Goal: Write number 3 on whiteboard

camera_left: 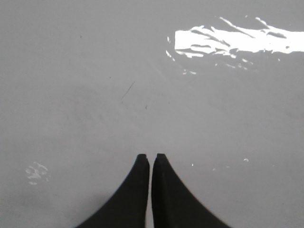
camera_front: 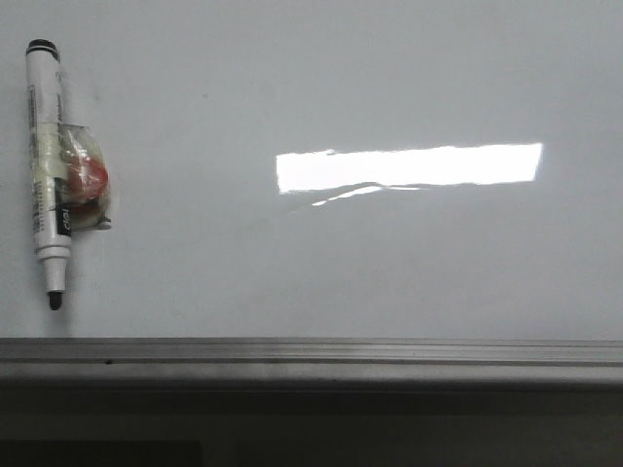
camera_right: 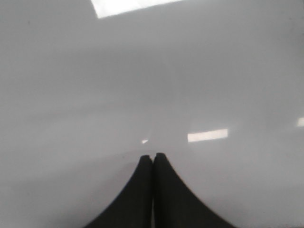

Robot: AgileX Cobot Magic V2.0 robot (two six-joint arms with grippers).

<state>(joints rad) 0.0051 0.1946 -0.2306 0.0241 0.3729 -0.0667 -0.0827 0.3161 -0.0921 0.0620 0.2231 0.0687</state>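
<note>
The whiteboard (camera_front: 321, 263) is a glossy pale grey-white board that fills the front view, with a grey metal frame edge (camera_front: 311, 355) along its near side. No drawn number 3 shows on it in any view. A white marker (camera_front: 47, 175) with a black uncapped tip lies on the board at the far left, taped to a small reddish lump (camera_front: 86, 183). Neither gripper shows in the front view. My left gripper (camera_left: 150, 156) is shut and empty over bare board. My right gripper (camera_right: 153, 156) is shut and empty over bare board too.
A bright rectangular light glare (camera_front: 409, 167) lies across the middle of the board; it also shows in the left wrist view (camera_left: 237, 40) and the right wrist view (camera_right: 128, 6). A thin faint scratch (camera_left: 127, 90) marks the board. Below the frame edge it is dark.
</note>
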